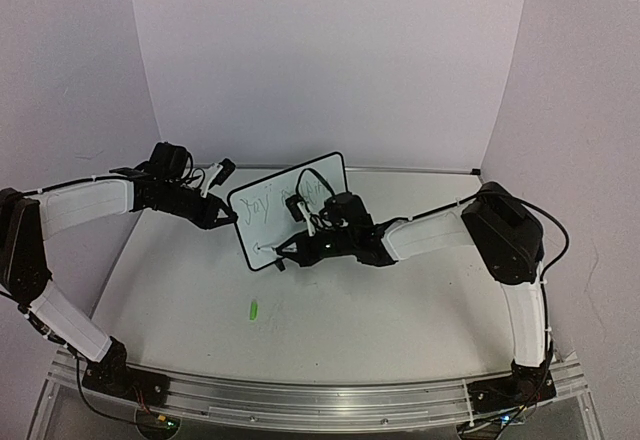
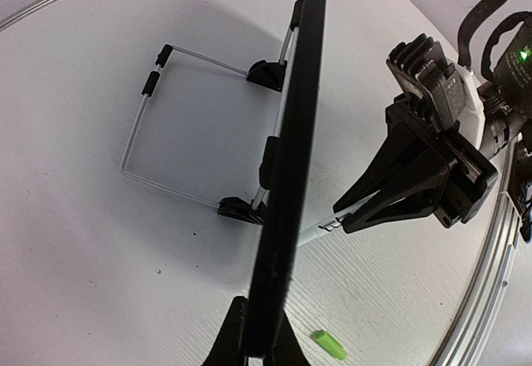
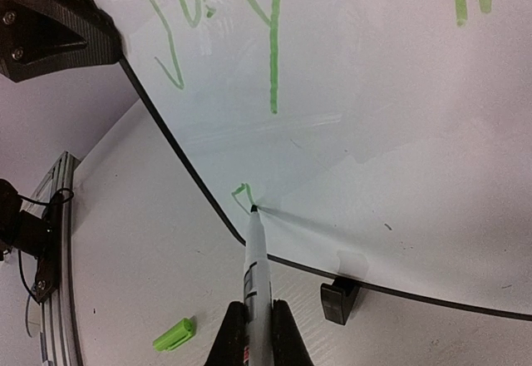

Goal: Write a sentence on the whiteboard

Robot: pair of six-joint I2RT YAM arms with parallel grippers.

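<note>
The whiteboard [image 1: 285, 210] stands tilted on its black feet at mid table. Green writing [image 1: 263, 204] runs across its upper face, large in the right wrist view [image 3: 270, 42]. A small fresh green stroke [image 3: 242, 195] sits near the board's lower left corner. My left gripper [image 1: 222, 218] is shut on the board's left edge, seen edge-on in the left wrist view [image 2: 287, 183]. My right gripper [image 1: 300, 247] is shut on a white marker [image 3: 256, 283] whose tip touches the board at the fresh stroke.
A green marker cap [image 1: 253, 310] lies on the table in front of the board, also in the right wrist view [image 3: 173, 334] and the left wrist view [image 2: 329, 343]. The board's wire stand [image 2: 166, 133] reaches out behind it. Pale walls enclose the table.
</note>
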